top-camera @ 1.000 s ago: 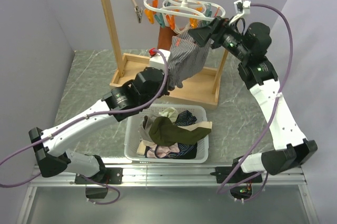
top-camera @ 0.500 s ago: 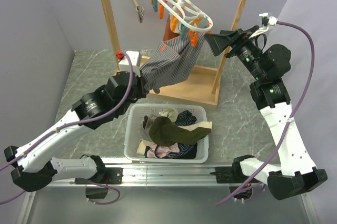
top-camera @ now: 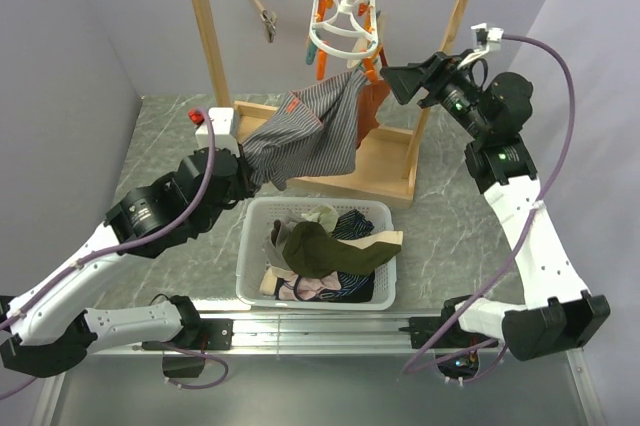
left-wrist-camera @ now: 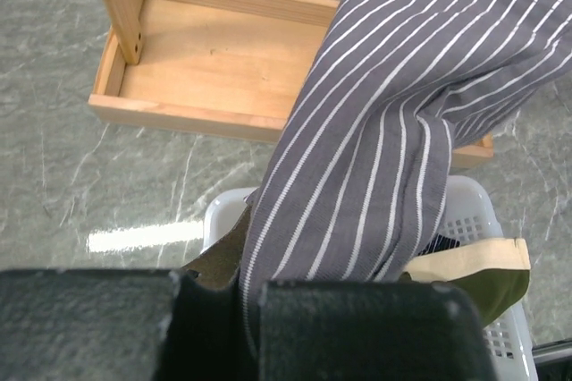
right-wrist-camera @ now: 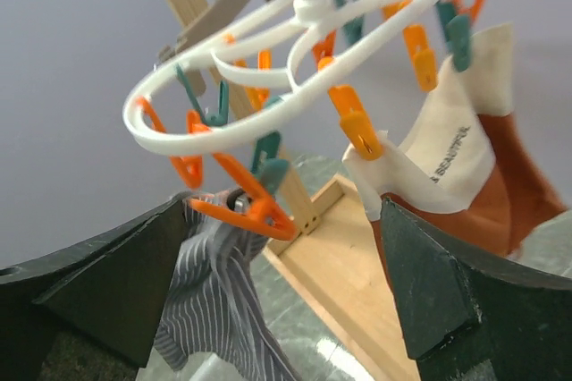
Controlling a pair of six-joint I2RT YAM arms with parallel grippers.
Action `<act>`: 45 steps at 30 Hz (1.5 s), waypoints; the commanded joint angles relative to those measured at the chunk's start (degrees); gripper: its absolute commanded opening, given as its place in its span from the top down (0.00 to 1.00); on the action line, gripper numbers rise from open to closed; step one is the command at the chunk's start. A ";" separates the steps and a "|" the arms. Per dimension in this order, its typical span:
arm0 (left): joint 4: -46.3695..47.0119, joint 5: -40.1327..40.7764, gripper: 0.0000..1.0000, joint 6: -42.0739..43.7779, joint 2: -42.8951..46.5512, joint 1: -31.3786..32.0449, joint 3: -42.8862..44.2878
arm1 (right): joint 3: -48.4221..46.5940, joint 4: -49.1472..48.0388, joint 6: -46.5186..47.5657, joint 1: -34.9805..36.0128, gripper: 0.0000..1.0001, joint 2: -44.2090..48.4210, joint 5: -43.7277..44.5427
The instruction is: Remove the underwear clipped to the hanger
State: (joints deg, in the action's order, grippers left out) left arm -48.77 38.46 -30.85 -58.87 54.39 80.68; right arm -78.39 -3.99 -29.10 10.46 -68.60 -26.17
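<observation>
The white ring hanger [top-camera: 343, 16] hangs tilted on the wooden rail, with orange and teal pegs; it also shows in the right wrist view [right-wrist-camera: 295, 59]. Grey pin-striped briefs [top-camera: 305, 136] stretch taut from a peg down to my left gripper [top-camera: 243, 171], which is shut on their lower edge [left-wrist-camera: 357, 193]. An orange peg [right-wrist-camera: 241, 207] still grips their top corner. Rust-orange briefs [right-wrist-camera: 509, 184] with a cream waistband hang clipped behind. My right gripper [top-camera: 392, 81] is open and empty just right of the hanger.
A white basket [top-camera: 385, 211] in front of the rack holds dark olive, cream and navy striped pieces. The wooden rack has a tray base [top-camera: 385, 166] and two posts [top-camera: 208, 46]. A spare wooden clip hanger [top-camera: 252, 1] hangs at the rail's left.
My left arm has pulled left and toward the near edge with the striped briefs, stretching them and turning the hanger around on its hook. My right gripper has drawn back right, off the hanger.
</observation>
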 commanded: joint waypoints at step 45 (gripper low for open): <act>27.16 -55.12 1.00 -3.96 -16.62 3.70 -4.48 | -9.41 0.05 2.22 -0.09 0.11 -13.31 -21.44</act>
State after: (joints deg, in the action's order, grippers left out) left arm -22.48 -10.33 -36.73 -77.28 57.91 74.08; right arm -85.30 1.74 -24.88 11.27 -80.55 -41.47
